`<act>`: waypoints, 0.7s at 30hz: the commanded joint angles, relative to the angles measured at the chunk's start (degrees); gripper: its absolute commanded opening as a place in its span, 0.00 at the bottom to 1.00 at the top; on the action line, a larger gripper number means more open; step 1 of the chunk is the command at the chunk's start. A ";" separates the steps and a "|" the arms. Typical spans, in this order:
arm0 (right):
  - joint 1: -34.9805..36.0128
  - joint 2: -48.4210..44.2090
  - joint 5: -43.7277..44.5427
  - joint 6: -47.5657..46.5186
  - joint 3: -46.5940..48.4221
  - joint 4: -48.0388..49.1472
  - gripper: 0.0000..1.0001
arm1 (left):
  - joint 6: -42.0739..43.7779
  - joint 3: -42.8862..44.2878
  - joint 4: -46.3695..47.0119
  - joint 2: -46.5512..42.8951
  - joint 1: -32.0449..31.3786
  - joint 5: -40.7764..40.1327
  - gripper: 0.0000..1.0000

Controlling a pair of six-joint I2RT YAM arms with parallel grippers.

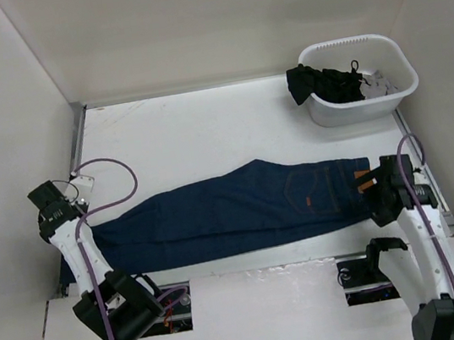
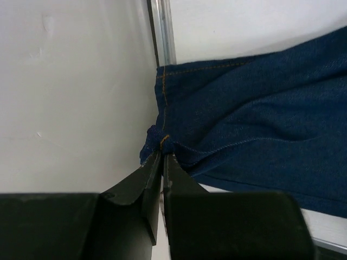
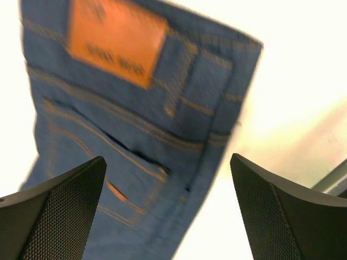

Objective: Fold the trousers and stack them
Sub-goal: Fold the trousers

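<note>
The trousers (image 1: 233, 207), dark blue jeans folded lengthwise, lie flat across the table with the leg ends to the left and the waistband to the right. My left gripper (image 2: 161, 154) is shut on a bunched bit of the leg hem (image 2: 162, 135), close to the left wall and its metal rail. Over the waistband end my right gripper (image 3: 167, 157) hangs open, holding nothing. Below its fingers I see the trousers (image 3: 124, 108) with the tan patch (image 3: 116, 43), a back pocket and a belt loop. In the top view the right gripper (image 1: 380, 180) stands at the waistband's right edge.
A white basket (image 1: 403, 88) with black garments (image 1: 325, 83) stands at the back right corner. White walls enclose the table on the left, back and right. A metal rail (image 2: 162, 32) runs along the left wall.
</note>
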 commanded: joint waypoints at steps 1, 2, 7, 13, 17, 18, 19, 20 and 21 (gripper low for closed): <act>-3.51 5.60 3.31 -0.14 3.93 2.41 1.00 | 2.93 -0.57 0.53 -2.49 0.29 -1.80 0.00; -4.30 8.23 2.78 -0.05 3.49 3.72 1.00 | 2.94 -0.49 0.44 -2.58 0.38 -1.98 0.00; -5.02 17.04 0.58 3.45 0.68 9.87 1.00 | 2.94 0.22 0.61 -2.67 1.34 -3.56 0.00; -5.01 25.65 0.14 3.99 0.24 16.64 0.93 | 3.46 0.39 1.14 -2.76 2.22 -4.00 0.00; -5.28 27.24 -2.85 6.09 -1.08 22.97 0.23 | 2.94 -0.13 2.37 -2.32 2.31 -3.39 0.01; -5.63 27.59 -2.76 7.23 -1.08 23.50 0.04 | 2.94 -0.48 3.33 -2.06 2.23 -3.04 0.01; -6.15 27.86 -2.50 7.77 -1.08 23.86 0.00 | 2.94 -0.92 4.73 -1.71 2.14 -2.60 0.01; -6.94 27.86 -2.15 8.73 -1.08 24.47 0.00 | 2.94 -1.36 6.40 -1.18 1.53 -2.25 0.01; -7.64 27.16 -1.45 9.96 -1.25 25.87 0.00 | 2.85 -1.63 8.33 -0.39 0.83 -1.90 0.01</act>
